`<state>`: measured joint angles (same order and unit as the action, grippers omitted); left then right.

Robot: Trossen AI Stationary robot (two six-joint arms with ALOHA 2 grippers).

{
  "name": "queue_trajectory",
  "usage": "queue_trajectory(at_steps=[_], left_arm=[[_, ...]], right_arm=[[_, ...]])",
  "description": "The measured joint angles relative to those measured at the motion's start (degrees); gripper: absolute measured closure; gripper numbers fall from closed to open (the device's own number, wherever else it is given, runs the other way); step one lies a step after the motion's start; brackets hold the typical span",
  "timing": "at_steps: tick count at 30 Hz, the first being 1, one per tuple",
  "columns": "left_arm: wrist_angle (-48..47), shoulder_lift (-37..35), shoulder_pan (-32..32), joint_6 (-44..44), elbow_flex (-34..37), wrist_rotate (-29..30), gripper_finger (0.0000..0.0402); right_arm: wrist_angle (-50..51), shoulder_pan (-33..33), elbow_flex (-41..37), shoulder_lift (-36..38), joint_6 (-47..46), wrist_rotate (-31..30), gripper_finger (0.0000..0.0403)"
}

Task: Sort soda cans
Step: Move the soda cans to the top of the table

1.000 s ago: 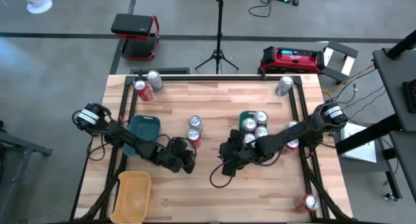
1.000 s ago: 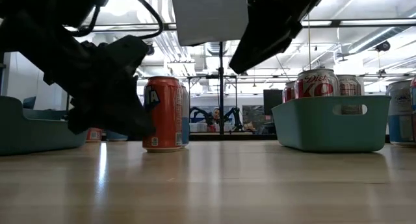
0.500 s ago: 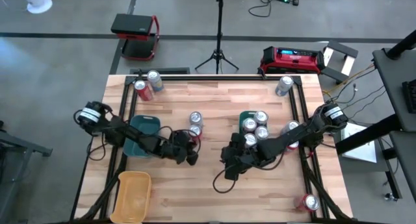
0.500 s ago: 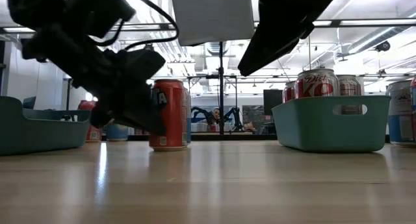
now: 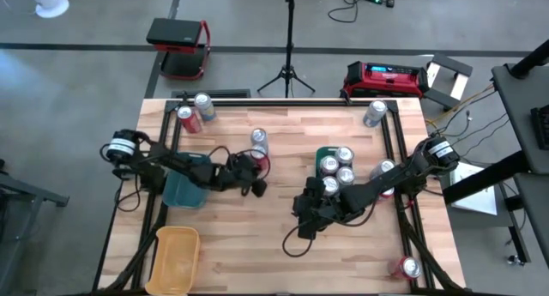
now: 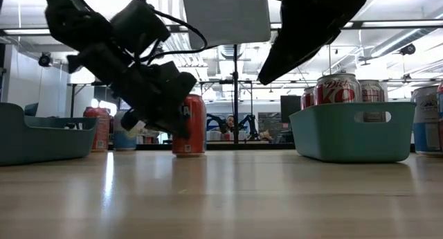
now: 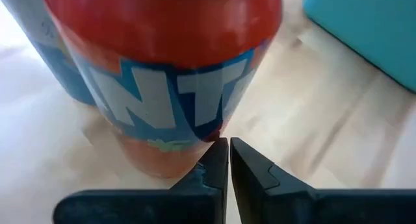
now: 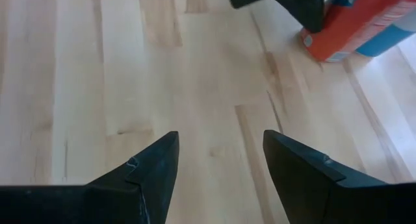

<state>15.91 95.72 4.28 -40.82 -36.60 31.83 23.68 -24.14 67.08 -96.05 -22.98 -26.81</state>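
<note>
An orange-red soda can point(image 5: 261, 165) stands upright on the table's middle, with a silver-and-blue can point(image 5: 259, 140) right behind it on the far side. My left gripper point(image 5: 253, 176) is shut, its tips at the red can's lower side point(image 7: 195, 130). My right gripper point(image 5: 304, 208) hangs open over bare wood near the middle, above the table point(image 8: 221, 136). Four cans stand in the teal tray point(image 5: 321, 152) at centre right. My left gripper has its shut fingertips point(image 7: 221, 152) against the red can's side wall near the bottom point(image 7: 208, 130), pushing rather than pinching. The fingers come slanting down from the left. The can stands upright on the wood.
An empty teal tray point(image 5: 184, 183) lies under my left arm, a yellow tray point(image 5: 176, 249) at the near left. Loose cans stand at the far left point(image 5: 184, 117) point(image 5: 203, 105), far right point(image 5: 375, 113), right edge point(image 5: 383, 170) and near right point(image 5: 405, 267).
My left gripper has swung toward the right and far edges, staying shut, and reached the red can. The red can and the silver-and-blue can behind it have slid upright toward the far edge. My right gripper has drifted slightly toward the near edge.
</note>
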Motion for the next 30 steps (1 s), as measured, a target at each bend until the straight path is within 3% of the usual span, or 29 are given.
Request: queue_trajectory(at_steps=[18, 25, 30], left_arm=[[17.55, 8.27, -14.81, 12.18, -0.02, -7.0, 0.04], [15.7, 8.53, -15.53, 12.73, -0.02, -7.71, 0.04], [10.4, 5.54, -14.36, 13.03, -0.02, -12.77, 0.04]], right_arm=[[0.04, 0.02, -0.03, 0.0, 1.3, -0.29, 0.0184], [0.07, 0.04, -0.03, 0.0, 1.9, -0.28, 0.0181], [0.09, 0.04, -0.03, 0.0, 1.95, -0.27, 0.0183]])
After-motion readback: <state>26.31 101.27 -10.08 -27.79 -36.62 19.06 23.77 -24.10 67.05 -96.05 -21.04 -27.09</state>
